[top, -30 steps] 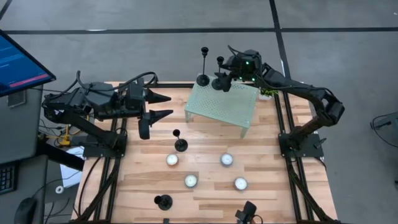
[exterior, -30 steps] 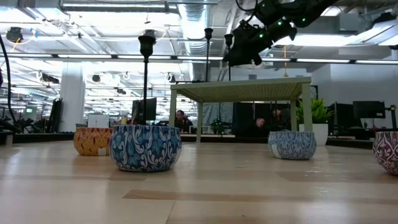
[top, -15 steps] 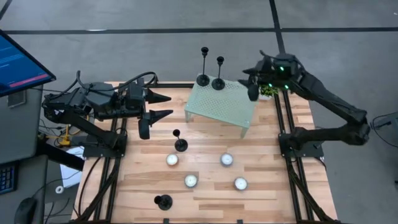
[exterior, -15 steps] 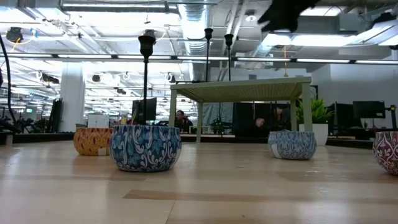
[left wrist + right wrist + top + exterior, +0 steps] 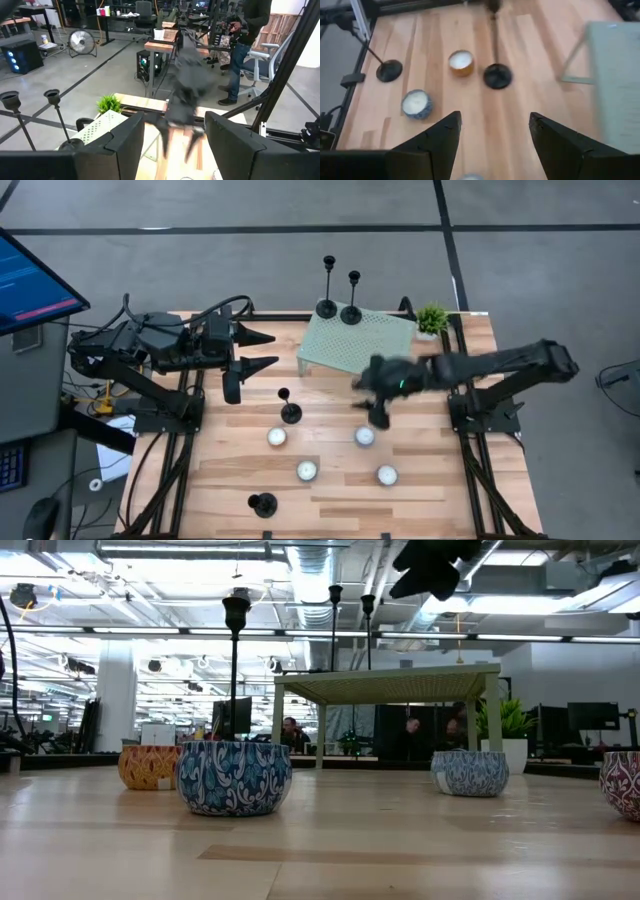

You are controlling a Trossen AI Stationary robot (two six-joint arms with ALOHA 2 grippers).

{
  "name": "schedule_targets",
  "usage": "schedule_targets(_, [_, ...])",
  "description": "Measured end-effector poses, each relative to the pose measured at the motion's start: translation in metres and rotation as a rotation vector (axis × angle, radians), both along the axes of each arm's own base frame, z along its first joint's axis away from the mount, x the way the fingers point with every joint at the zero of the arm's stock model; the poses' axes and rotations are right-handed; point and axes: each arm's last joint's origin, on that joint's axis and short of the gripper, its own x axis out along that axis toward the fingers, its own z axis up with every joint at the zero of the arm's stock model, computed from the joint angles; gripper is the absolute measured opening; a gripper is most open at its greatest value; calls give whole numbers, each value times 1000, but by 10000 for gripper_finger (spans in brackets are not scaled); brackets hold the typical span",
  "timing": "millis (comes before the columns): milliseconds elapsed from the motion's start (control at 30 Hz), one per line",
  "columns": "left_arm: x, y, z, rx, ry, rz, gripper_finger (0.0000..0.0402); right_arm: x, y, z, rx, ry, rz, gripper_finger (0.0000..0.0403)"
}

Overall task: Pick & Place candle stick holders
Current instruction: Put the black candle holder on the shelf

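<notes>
Right gripper (image 5: pixel 378 402) stretched high over table centre, fingers apart, empty. Left gripper (image 5: pixel 262 350) parked, open. Four matte black metal candle stick holders (image 5: pixel 327 285); four white tealight candles (image 5: pixel 365 436).

— What sits on the bench (image 5: pixel 330 500)?

— A pale mesh stand (image 5: pixel 358 348) at the far side, with a small green plant (image 5: pixel 432 318) just beside its corner. Four tealight candles (image 5: pixel 306 471) cluster nearer the front.

— And the candle stick holders?

— One (image 5: pixel 289 409) stands mid-bench near a candle; another sits at the front edge. Two more stand side by side on the stand's far edge.
</notes>
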Motion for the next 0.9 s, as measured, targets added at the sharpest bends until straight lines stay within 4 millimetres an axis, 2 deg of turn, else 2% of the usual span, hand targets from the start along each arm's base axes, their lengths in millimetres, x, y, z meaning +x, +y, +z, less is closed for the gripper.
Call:
schedule_targets(167, [0, 0, 0, 1, 0, -1, 209, 29, 44, -28, 3, -103, -10, 229])
schedule_targets(267, [0, 0, 0, 1, 0, -1, 209, 51, 55, -46, -9, -155, -28, 229])
schedule_targets(467, [0, 0, 0, 1, 0, -1, 209, 86, 52, -77, 38, -239, -63, 229])
schedule_targets(733, [0, 0, 0, -3, 0, -1, 209, 125, 46, -97, -2, -242, -111, 229])
schedule_targets(900, [0, 0, 0, -11, -5, -11, 209, 145, 39, -111, -56, -227, -199, 229])
